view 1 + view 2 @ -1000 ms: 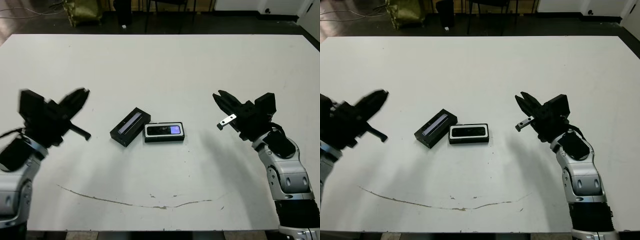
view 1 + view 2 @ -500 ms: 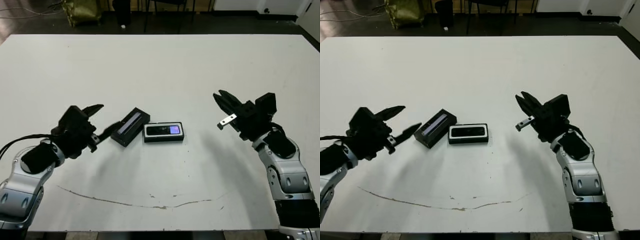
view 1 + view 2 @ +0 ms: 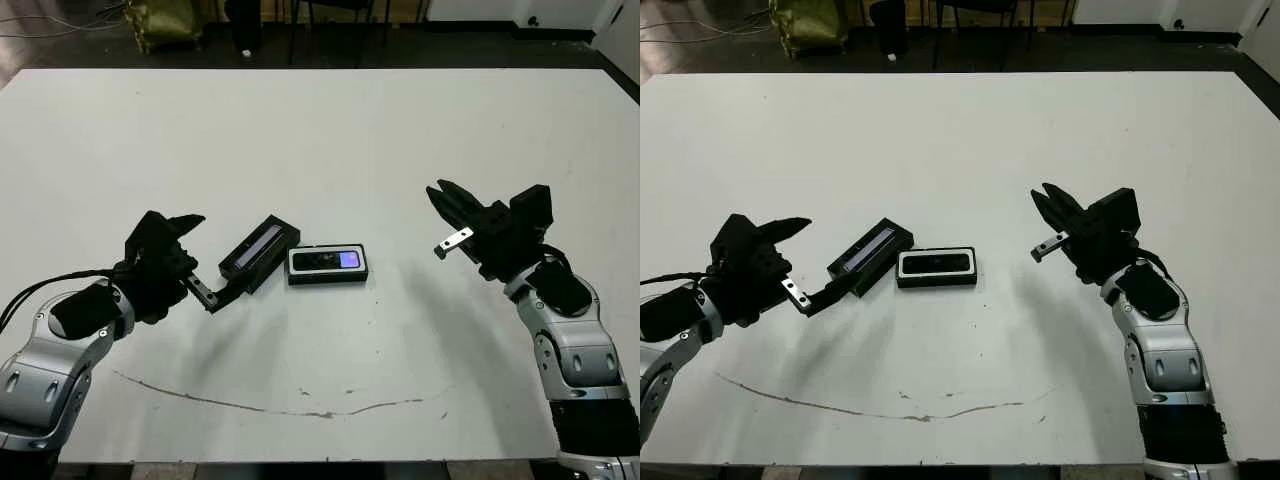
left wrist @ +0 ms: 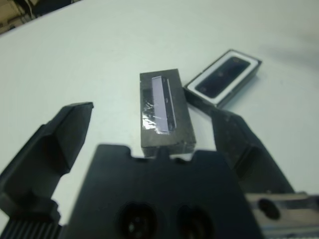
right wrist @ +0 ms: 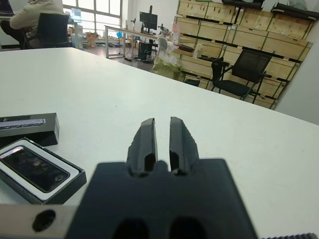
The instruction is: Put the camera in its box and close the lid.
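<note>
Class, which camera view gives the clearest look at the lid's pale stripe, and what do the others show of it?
The left wrist view: the lid fills mid-frame between the open left pincer's fingers, stripe facing up. The eye views show it small, beside the box. The right wrist view catches only part of it at the picture's edge.
</note>
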You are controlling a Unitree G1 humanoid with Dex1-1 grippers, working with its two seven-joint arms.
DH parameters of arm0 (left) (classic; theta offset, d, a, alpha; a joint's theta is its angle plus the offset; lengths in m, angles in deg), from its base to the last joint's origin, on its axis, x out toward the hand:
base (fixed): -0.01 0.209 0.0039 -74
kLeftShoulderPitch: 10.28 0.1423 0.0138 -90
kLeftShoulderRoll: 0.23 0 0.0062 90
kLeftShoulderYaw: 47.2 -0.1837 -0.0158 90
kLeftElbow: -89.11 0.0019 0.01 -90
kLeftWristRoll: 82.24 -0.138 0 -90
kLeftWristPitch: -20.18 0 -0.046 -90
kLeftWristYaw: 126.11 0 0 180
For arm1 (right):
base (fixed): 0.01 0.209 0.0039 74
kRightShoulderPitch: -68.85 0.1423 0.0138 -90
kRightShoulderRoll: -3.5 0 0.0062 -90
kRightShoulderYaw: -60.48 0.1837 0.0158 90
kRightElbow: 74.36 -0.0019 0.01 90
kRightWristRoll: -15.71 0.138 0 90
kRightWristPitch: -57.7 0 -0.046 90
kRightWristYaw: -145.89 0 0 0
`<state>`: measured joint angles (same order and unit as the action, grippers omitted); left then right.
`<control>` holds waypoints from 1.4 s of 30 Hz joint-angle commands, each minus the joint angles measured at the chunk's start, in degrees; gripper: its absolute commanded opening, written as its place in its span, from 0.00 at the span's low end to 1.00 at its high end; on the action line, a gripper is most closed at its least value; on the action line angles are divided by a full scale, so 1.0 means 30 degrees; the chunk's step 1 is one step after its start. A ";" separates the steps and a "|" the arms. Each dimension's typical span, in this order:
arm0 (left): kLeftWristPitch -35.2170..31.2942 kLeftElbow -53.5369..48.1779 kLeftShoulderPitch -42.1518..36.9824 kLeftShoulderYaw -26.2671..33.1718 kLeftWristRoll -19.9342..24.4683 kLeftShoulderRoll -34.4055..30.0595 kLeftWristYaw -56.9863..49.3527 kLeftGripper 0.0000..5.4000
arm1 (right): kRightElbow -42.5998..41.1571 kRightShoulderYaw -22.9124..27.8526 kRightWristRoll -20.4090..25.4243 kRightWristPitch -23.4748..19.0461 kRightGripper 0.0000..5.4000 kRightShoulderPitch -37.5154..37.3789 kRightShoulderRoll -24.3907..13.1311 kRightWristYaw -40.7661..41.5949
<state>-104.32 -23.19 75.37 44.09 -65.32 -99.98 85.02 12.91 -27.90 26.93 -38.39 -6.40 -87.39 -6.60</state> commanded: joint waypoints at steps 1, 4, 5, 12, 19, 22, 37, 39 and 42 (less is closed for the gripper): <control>-0.0979 0.0313 0.0256 0.0431 0.0579 0.0603 -0.0781 1.00 | 0.0163 -0.0132 -0.0186 -0.0312 0.00 -0.0319 -0.0140 -0.0072; -0.1489 0.0435 0.0126 0.0544 0.1165 0.0636 -0.0770 1.00 | 0.0185 -0.0159 -0.0195 -0.0218 0.00 -0.0350 -0.0171 -0.0032; -0.1586 0.0489 0.0074 0.0494 0.1244 0.0558 -0.0728 1.00 | 0.0218 -0.0159 -0.0159 -0.0181 0.00 -0.0352 -0.0176 0.0012; -0.1480 0.0176 0.0059 -0.0016 0.0830 0.0511 -0.1379 1.00 | 0.0187 -0.0215 -0.0180 -0.0222 0.00 -0.0370 -0.0148 -0.0059; -0.1884 -0.0200 0.0174 -0.0637 0.0301 0.0493 -0.2261 1.00 | 0.0413 -0.0172 -0.0059 0.0030 0.00 -0.0327 -0.0146 0.0125; -0.1710 -0.0173 0.0266 -0.0849 0.0125 0.0519 -0.2367 1.00 | 0.0414 -0.0195 -0.0096 -0.0049 0.00 -0.0304 -0.0176 0.0101; -0.1277 0.0587 -0.0001 -0.1410 0.0029 0.1078 -0.2397 1.00 | 0.0136 -0.0218 -0.0090 -0.0437 0.00 -0.0368 -0.0231 0.0021; -0.1049 0.0727 0.0043 -0.1431 0.0007 0.1093 -0.2307 1.00 | 0.0288 -0.0197 -0.0019 -0.0256 0.00 -0.0343 -0.0189 0.0112; -0.1044 0.0864 0.0059 -0.1387 0.0105 0.1194 -0.2307 1.00 | 0.0351 -0.0215 -0.0101 -0.0093 0.00 -0.0345 -0.0176 0.0079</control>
<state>-107.22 -21.61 75.23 40.28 -64.70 -96.54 78.03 13.35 -28.52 26.77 -38.47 -6.41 -87.53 -6.55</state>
